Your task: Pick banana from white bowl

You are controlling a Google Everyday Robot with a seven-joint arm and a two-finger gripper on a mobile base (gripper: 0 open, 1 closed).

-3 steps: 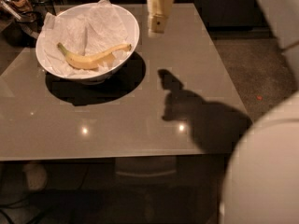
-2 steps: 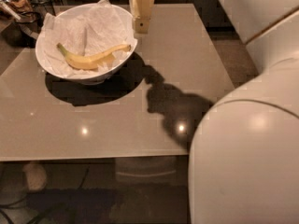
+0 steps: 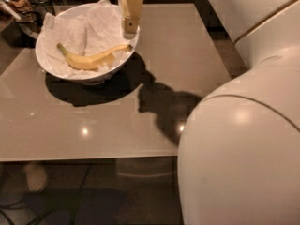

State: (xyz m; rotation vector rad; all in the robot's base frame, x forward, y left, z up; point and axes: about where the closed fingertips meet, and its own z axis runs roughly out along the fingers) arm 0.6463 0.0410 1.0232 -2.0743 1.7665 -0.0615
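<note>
The banana lies on its side in the white bowl, on crumpled white paper, with its stem tip pointing left. The bowl stands at the back left of a grey table. My gripper hangs over the bowl's right rim, just above the banana's right end and apart from it. My white arm fills the right side of the camera view.
The arm's shadow falls across the middle of the table. Dark clutter sits off the table's back left corner. The table's front edge runs across the lower part of the view, with dark floor below it.
My gripper has moved left, from over the table's back edge to over the bowl's right rim. The arm now fills more of the right side. The banana has not moved.
</note>
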